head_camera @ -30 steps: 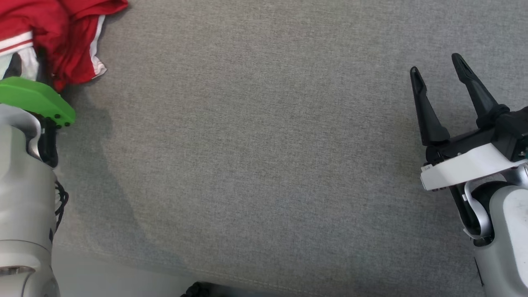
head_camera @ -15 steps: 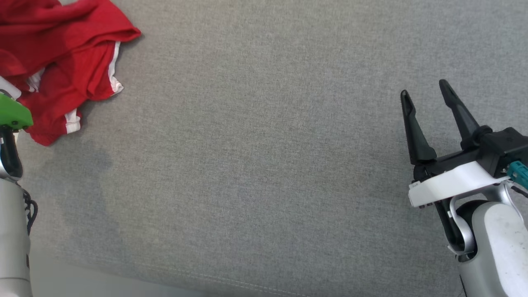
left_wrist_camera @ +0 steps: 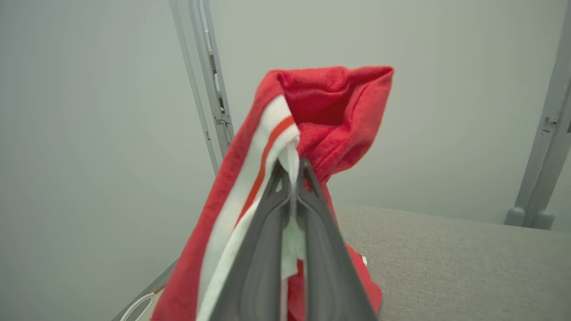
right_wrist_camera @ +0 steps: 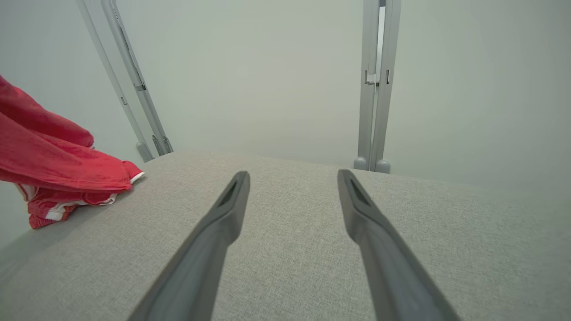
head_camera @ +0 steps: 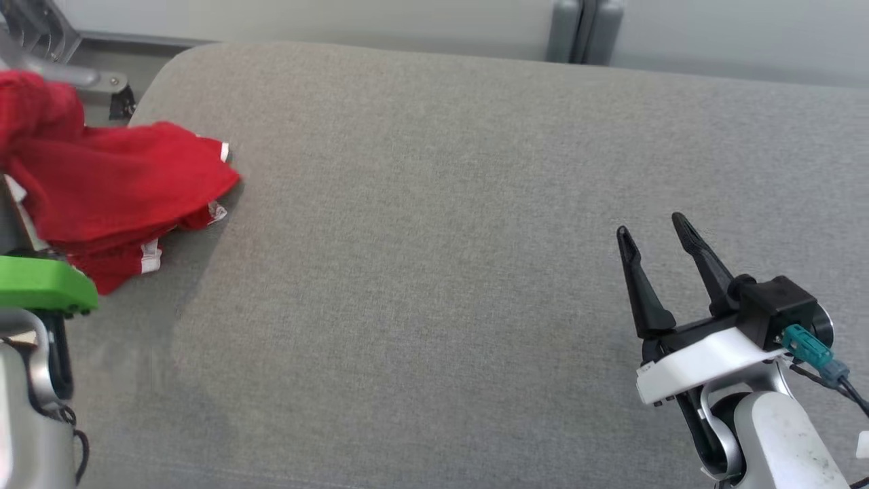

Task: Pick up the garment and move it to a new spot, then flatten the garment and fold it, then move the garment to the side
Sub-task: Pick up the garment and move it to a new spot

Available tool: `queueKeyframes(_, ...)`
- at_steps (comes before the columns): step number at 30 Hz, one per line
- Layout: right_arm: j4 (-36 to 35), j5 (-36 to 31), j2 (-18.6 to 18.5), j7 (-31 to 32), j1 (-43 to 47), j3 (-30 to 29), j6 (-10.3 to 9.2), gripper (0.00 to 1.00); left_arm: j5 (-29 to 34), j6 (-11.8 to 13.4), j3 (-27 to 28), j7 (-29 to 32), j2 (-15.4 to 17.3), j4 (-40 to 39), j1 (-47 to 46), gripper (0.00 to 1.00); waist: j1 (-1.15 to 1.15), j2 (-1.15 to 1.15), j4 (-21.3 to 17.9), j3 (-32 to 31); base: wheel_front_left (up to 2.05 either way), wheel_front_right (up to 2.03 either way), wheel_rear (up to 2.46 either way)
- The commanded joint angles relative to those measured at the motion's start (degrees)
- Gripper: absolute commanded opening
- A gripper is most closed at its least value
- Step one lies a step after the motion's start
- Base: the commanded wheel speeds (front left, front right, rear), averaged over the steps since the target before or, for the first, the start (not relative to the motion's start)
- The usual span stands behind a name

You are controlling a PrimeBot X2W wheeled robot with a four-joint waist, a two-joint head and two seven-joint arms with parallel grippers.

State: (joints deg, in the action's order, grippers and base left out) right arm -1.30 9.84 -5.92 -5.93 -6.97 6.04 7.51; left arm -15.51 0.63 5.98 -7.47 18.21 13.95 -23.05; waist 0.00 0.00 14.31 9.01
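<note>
Change: the left hand (left_wrist_camera: 292, 168), open a second ago, now closes on the white-striped edge of the red garment (left_wrist_camera: 332, 102).
Garment: bunched at the far-left corner of the bench (head_camera: 434, 285), upper part lifted, lower folds apparently resting there.
Head view: tilted upward, a camera shift and not a move of the things.
Right hand (head_camera: 650, 225): fingers spread, empty, over bare bench.
Meaning: grasp seems secured; carrying comes next.
Writing: none legible.
</note>
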Motion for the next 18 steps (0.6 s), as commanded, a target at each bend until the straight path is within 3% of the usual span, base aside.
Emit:
queueKeyframes(1,-0.2,0.1,0.2,-0.3,1.0,-0.2,-0.04,1.00,0.6,0.5,-0.9,1.0,-1.1,-3.4,2.5,0.00,0.00,0.00,-4.7,-4.1,0.00,0.00,0.00)
queueKeyframes(4,-0.8,-0.3,0.2,0.2,1.1,-0.1,-0.04,1.00,0.7,0.6,-3.9,3.3,-3.5,-10.0,6.5,0.00,0.00,0.00,-7.2,-3.8,0.00,0.00,0.00)
queueKeyframes(8,-2.0,-0.6,0.0,0.6,0.2,-0.4,-0.04,1.00,0.7,-1.0,-9.4,5.1,-7.1,-12.8,8.2,0.00,0.00,0.00,-11.2,-2.4,0.00,0.00,0.00)
queueKeyframes(13,-3.2,-0.4,0.3,0.8,-1.0,-1.5,-0.04,1.00,1.3,-3.9,-17.0,5.8,-11.1,-10.9,4.3,0.00,0.00,0.00,-16.4,0.8,0.00,0.00,0.00)
queueKeyframes(18,-3.7,0.1,0.9,-0.1,-2.2,-2.3,-0.04,1.00,1.7,-6.7,-28.1,5.6,-14.1,-5.6,-2.2,0.00,0.00,0.00,-22.3,5.6,0.00,0.00,0.00)
